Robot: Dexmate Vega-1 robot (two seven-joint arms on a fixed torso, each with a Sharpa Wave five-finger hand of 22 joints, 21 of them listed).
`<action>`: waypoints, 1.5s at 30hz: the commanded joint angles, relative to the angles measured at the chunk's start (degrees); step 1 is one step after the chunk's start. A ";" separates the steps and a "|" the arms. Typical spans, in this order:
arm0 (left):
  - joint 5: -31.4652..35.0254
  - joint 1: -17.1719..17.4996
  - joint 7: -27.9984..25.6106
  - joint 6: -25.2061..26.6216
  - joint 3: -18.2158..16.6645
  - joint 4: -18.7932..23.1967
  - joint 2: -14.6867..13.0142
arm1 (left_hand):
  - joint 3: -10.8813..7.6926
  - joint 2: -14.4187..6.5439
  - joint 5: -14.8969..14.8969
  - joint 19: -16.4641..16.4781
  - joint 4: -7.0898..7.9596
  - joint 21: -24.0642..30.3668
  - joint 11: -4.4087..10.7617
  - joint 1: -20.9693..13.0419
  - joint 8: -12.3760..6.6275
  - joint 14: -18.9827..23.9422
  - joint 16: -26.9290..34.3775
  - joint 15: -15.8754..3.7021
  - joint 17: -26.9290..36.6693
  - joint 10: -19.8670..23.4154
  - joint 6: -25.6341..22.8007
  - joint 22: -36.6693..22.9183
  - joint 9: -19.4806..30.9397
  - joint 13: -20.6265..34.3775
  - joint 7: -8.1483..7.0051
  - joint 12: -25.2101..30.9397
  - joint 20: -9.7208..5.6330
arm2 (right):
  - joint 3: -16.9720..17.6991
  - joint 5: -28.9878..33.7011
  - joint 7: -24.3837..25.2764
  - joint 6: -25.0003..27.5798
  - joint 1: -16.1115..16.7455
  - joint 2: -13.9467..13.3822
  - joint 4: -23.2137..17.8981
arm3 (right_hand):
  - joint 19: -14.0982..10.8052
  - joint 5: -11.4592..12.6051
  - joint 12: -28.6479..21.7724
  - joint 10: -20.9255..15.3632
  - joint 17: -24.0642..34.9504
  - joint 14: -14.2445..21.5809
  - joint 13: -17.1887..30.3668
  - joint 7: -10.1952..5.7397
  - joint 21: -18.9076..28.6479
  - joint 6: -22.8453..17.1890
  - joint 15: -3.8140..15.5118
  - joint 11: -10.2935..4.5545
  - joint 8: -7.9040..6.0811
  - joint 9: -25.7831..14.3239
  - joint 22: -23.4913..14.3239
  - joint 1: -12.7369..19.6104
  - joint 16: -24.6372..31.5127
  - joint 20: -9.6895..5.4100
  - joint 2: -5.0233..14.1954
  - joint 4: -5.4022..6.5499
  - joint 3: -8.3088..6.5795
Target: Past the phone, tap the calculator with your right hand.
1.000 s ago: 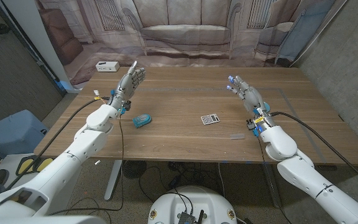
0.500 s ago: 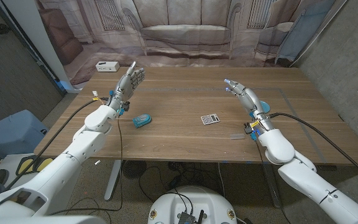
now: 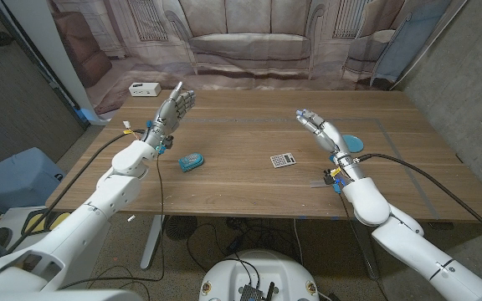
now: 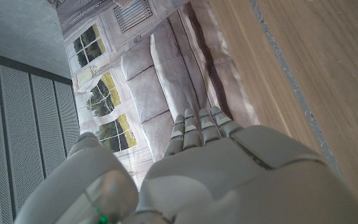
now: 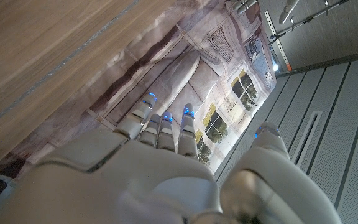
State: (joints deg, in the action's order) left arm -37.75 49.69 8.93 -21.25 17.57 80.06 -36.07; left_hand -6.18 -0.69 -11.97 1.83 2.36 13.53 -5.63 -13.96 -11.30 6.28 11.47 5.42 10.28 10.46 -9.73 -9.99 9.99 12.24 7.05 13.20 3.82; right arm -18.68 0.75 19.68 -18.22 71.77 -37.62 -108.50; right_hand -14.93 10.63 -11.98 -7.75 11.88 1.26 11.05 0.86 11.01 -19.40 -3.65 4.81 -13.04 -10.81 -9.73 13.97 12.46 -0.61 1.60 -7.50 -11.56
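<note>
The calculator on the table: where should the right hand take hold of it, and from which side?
The calculator lies flat and thin, slightly skewed, so probably pinch its two long edges from above. The right hand hovers open just to its right, nearest.

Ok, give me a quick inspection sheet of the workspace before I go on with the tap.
Surface: wooden table, bare wood.
Job's things: calculator mid-table; blue phone to its left.
Clutter: white box at far left edge; blue disc by the right arm.
Hands: left hand and right hand raised, fingers apart, holding nothing.
Cables: black cable along right arm.
Surroundings: printed sofa backdrop.
</note>
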 commanded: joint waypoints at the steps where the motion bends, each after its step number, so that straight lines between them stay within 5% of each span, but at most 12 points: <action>1: -0.69 -0.48 2.79 -1.17 0.33 -1.53 -0.15 | -0.21 -0.29 0.28 0.42 -0.22 -0.11 0.18 -0.49 -0.25 0.58 -0.07 0.04 0.06 0.67 -0.55 -0.23 0.33 0.05 -0.04 0.08 0.07 | -1.41 11.55 3.73 9.18 0.36 -1.67 -4.30 | 0.70 -0.13 -0.08 -0.12 0.20 -0.40 0.35 -0.37 -0.08 -0.11 0.16 -0.26 0.18 -0.11 -0.20 0.35 -0.26 -0.01 0.24 -0.10 0.08; 9: -0.90 -0.83 3.94 -1.80 0.37 -2.52 -0.13 | -0.17 -0.32 0.30 0.48 -0.25 -0.22 0.22 -0.48 -0.24 0.72 -0.09 -0.01 0.06 0.80 -0.74 -0.23 0.34 -0.04 -0.24 0.07 0.07 | -2.97 15.64 4.83 13.05 -0.54 -2.35 -5.45 | 1.37 -0.15 -0.05 -0.21 0.26 -1.04 0.36 -0.77 -0.19 1.81 0.51 0.16 1.26 -0.12 -0.20 0.20 -0.48 -0.51 0.22 -0.03 0.24; 32: -1.20 -1.02 4.46 -3.32 0.76 -3.94 1.38 | -0.10 -0.47 0.33 0.54 -0.37 -0.60 0.40 -0.48 -0.22 0.89 -0.23 -0.18 0.06 1.00 -1.32 -0.25 0.35 -0.24 -0.72 -0.01 0.20 | -5.90 23.47 1.13 26.70 -2.20 -7.61 -11.47 | 3.70 -0.18 0.39 0.79 0.35 -2.30 0.38 -1.66 -0.63 1.33 0.73 -0.21 1.30 -0.15 -0.22 -0.28 -0.84 0.24 0.23 0.21 0.53; 38: -1.24 -0.19 4.03 -3.36 0.61 -3.33 1.19 | -0.08 -0.53 0.34 0.54 -0.40 -0.72 0.21 -0.48 -0.20 0.95 -0.26 -0.19 0.06 1.05 -1.49 -0.25 0.36 -0.30 -0.70 -0.05 0.30 | -6.94 24.19 -1.14 30.01 -3.10 -8.48 -12.80 | 5.37 -0.17 0.77 1.97 0.39 -3.85 0.39 -2.03 -0.87 1.00 0.56 -0.52 1.31 -0.16 -0.24 -0.51 -1.28 0.44 0.51 0.36 0.57; 45: -1.06 0.12 4.03 -3.36 0.60 -2.86 0.86 | -0.07 -0.60 0.36 0.52 -0.45 -0.86 0.29 -0.49 -0.20 1.05 -0.28 -0.22 0.06 1.11 -1.70 -0.26 0.37 -0.36 -0.84 -0.08 0.53 | -8.02 24.61 -4.27 34.36 -4.38 -9.43 -14.53 | 11.15 -0.17 1.37 5.58 0.53 -9.13 0.38 -2.99 -1.11 -1.23 0.16 -2.01 1.06 -0.11 -0.34 -1.21 -1.92 2.25 1.31 0.74 0.68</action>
State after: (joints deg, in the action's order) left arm -38.93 48.76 13.29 -24.48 18.28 76.23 -34.82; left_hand -6.18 -0.99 -11.65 2.14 2.37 12.67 -5.42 -14.27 -11.30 6.97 11.23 5.10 10.27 11.07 -10.67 -9.99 10.29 11.71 6.15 13.20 4.13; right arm -25.01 23.41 20.65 7.95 69.08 -45.35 -120.39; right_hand -5.17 10.63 -10.80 -3.23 12.14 -6.41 11.33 -1.83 10.14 -19.74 -3.53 2.96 -11.65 -10.79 -9.73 13.05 10.58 1.10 2.52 -7.02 -11.07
